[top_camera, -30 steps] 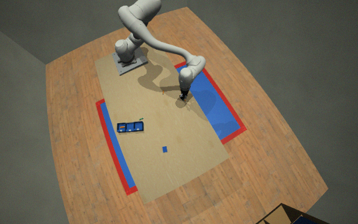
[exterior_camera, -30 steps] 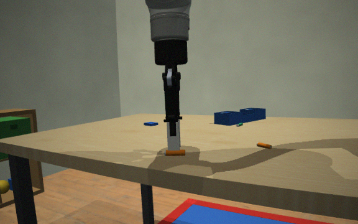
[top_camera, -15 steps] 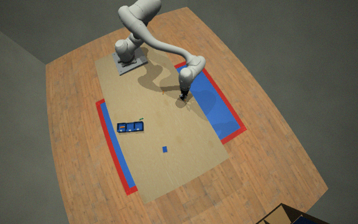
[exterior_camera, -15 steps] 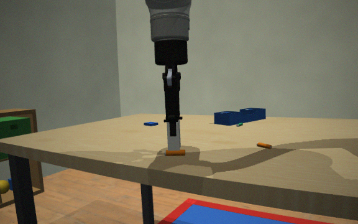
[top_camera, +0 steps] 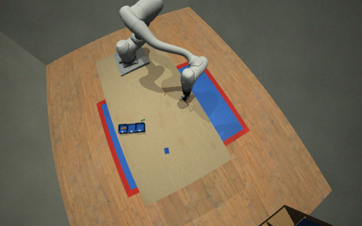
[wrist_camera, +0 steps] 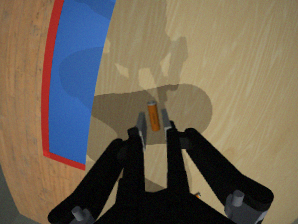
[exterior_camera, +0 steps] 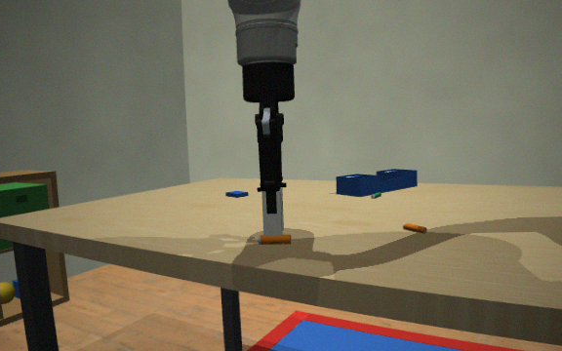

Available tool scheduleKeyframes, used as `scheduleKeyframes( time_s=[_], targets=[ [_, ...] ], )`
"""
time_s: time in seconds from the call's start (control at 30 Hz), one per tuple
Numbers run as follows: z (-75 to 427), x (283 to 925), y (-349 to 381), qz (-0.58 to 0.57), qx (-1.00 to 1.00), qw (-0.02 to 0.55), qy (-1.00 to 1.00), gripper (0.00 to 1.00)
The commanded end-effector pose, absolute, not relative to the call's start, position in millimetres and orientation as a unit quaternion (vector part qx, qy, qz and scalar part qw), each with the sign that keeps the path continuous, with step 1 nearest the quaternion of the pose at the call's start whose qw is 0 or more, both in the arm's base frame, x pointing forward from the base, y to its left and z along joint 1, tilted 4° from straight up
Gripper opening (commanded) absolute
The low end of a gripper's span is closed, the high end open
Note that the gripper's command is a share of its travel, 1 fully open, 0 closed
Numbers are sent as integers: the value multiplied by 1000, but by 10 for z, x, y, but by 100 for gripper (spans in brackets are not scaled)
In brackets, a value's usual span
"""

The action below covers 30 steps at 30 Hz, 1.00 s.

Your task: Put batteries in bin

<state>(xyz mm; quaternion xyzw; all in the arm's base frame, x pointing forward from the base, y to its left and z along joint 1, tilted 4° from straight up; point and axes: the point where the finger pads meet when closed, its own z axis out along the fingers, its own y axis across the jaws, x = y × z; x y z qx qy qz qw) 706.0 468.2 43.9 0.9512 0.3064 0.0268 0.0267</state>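
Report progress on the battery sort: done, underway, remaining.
Done: one orange item lies in an end compartment of the blue bin row; its labels are unreadable. In hand: the gripper straddles an orange battery lying on the table, fingers not closed on it. Left: that battery, a second orange battery, and a green battery beside the bins, whose size I cannot judge.

The arm reaches straight down, its pincer [exterior_camera: 272,233] part-open, fingertips either side of nothing gripped.
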Motion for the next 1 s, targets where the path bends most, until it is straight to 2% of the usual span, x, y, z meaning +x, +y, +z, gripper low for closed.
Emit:
scheduleKeyframes(
  time_s=[0.0, 0.97],
  targets=[
    [408, 7067, 4641, 26, 951, 28, 307, 26],
    [288, 7076, 4635, 26, 951, 28, 307, 26]
  ],
)
